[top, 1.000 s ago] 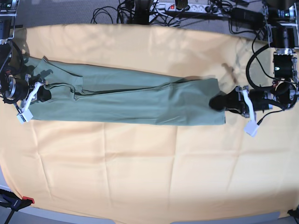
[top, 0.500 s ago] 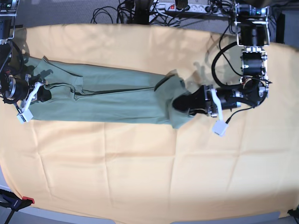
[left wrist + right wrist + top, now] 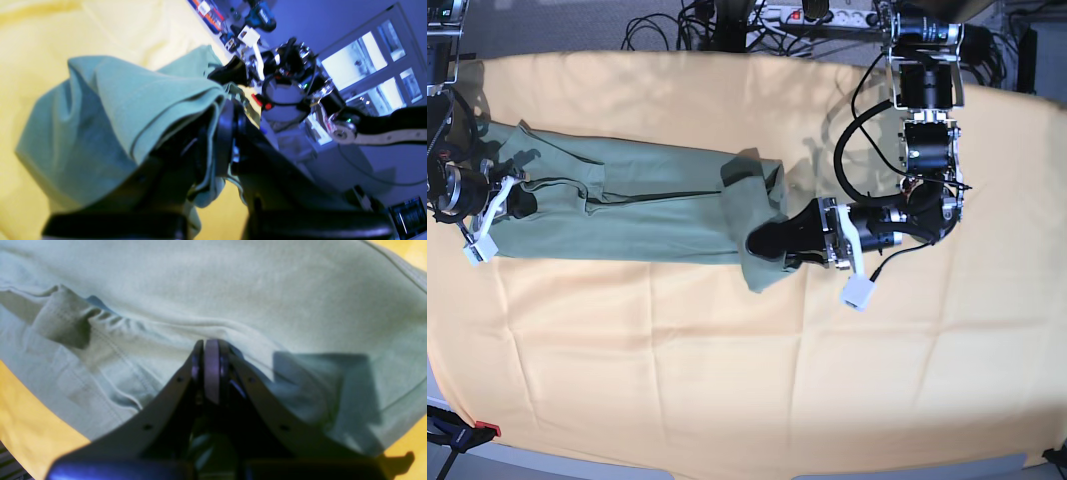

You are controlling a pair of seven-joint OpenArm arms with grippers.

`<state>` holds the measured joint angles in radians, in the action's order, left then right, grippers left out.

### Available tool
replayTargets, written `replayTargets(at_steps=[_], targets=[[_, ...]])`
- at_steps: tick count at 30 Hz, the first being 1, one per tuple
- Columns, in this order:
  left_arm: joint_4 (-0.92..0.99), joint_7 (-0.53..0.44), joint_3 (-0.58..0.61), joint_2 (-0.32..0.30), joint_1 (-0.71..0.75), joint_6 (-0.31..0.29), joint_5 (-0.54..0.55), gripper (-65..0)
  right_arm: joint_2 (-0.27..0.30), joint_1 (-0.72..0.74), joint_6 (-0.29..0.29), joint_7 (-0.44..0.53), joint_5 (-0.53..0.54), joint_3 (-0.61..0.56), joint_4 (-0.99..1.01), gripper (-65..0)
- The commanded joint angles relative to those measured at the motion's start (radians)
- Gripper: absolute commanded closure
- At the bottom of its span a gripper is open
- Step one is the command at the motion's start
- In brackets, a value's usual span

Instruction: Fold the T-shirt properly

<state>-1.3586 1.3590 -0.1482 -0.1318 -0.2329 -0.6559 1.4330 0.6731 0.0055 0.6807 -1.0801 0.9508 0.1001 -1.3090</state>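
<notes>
Carrying the hem end of the soft sage-green cotton T-shirt (image 3: 627, 205) across the orange cloth-covered counter (image 3: 727, 370), I had my left hand (image 3: 762, 243) clamped on the lifted fabric. My right hand (image 3: 515, 203) sat pinched shut on the collar end, anchoring it. I judged a good fold needed the hem kept level and laid square over the collar.

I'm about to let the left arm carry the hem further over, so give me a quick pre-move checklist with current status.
1. Left gripper shut on the T-shirt hem: ok.
2. Right gripper pinning the collar end: ok, jaws shut on fabric.
3. Lifted end stacked squarely over the body: not ok, bunched and skewed.
4. Yellow cloth not pinched with the shirt: ok.
5. Path between the arms free: ok.
</notes>
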Motion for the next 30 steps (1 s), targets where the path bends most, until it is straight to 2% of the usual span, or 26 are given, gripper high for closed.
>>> replayTargets(at_steps=[1,4,7,13,18,19,23,24,30], targets=[[-0.018,-0.016,0.014,0.002,-0.023,-0.007,0.031,0.0,0.006,-0.001,-0.011,-0.039,-0.035,-0.006,0.002,0.0],[-0.018,-0.020,0.076,0.002,-0.023,-0.041,0.031,0.0,0.006,-0.001,-0.011,-0.039,-0.035,-0.006,0.002,0.0],[-0.018,-0.049,0.145,0.002,-0.023,-0.042,0.028,0.0,0.006,-0.001,-0.011,-0.039,-0.035,-0.006,0.002,0.0],[-0.018,-0.238,0.225,0.010,-0.023,-0.042,-0.160,0.0,0.005,-0.001,-0.010,-0.042,-0.035,-0.006,0.002,0.0],[-0.018,-0.245,0.229,0.069,-0.023,-0.042,-0.206,0.0,0.005,0.000,-0.007,-0.042,-0.035,-0.006,0.002,0.0],[-0.018,-0.245,0.229,0.080,-0.023,-0.042,-0.202,-2.5,0.006,0.000,-0.008,-0.042,-0.035,-0.006,0.002,0.0],[-0.018,-0.249,0.229,0.107,-0.026,-0.042,-0.154,-28.6,0.006,-0.001,-0.008,-0.043,-0.035,-0.006,0.002,0.0],[-0.018,-0.262,0.229,0.113,-0.026,-0.042,-0.153,-32.9,0.006,-0.001,-0.008,-0.045,-0.035,-0.006,0.002,0.0],[-0.018,-0.340,0.229,0.118,-0.026,-0.042,-0.172,-34.2,0.006,0.000,-0.008,-0.050,-0.035,-0.006,0.002,0.0]])
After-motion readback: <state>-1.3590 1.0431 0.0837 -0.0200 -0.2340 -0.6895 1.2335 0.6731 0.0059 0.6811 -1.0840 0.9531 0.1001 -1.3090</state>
